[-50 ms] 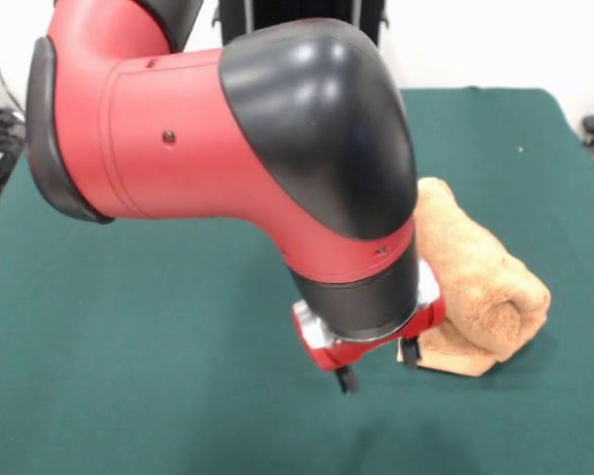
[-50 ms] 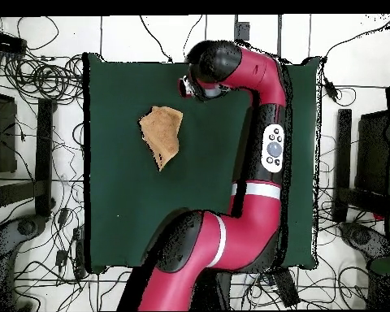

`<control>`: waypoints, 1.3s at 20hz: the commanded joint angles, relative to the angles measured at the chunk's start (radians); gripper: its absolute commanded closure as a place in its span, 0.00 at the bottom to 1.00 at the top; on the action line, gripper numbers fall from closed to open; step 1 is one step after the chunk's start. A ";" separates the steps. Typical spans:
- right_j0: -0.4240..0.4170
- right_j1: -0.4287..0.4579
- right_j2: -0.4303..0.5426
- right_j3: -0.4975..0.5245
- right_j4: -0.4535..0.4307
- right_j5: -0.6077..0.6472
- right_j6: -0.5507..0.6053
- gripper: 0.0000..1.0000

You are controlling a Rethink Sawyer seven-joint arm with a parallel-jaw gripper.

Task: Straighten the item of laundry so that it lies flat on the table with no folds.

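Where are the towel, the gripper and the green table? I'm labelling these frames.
towel (image 1: 480, 277): front view, on its bunched, folded middle.
gripper (image 1: 378, 364): front view, midway between its two dark fingertips.
table (image 2: 117, 227): overhead view, on bare green cloth.

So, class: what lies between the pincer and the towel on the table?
Nothing but bare green table. The overhead view shows a short empty stretch between the pincer and the towel; in the front view the arm hides part of it.
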 commanded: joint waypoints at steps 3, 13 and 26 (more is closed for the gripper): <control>0.054 0.035 0.044 0.050 -0.044 0.179 0.104 0.00; 0.043 0.063 0.035 0.087 -0.042 0.056 0.032 0.00; 0.036 0.062 0.042 0.141 0.003 -0.038 0.031 0.00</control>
